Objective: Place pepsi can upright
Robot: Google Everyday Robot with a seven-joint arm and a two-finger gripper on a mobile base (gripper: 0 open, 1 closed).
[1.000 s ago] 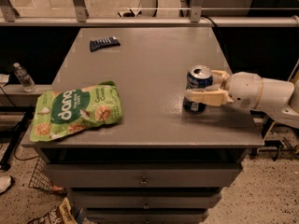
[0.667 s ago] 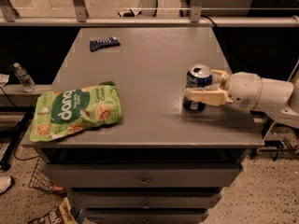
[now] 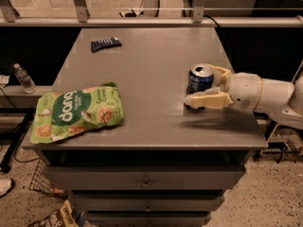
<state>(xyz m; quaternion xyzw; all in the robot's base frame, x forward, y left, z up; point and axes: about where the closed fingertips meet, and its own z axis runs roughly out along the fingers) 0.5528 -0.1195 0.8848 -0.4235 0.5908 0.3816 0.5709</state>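
Observation:
The pepsi can [image 3: 199,79] is dark blue with a silver top. It stands upright on the right part of the grey table [image 3: 142,65]. My gripper [image 3: 200,85] reaches in from the right on a white arm [image 3: 265,97]. It is open, with its jaws straddling the can. One tan finger [image 3: 204,100] lies in front of the can's base. The other finger [image 3: 220,72] is behind the can near its top. The can rests on the table.
A green snack bag [image 3: 78,111] lies at the table's front left. A small dark blue packet [image 3: 105,43] lies at the back left. The table's right edge is close behind the arm. A water bottle [image 3: 22,77] stands on a low ledge to the left.

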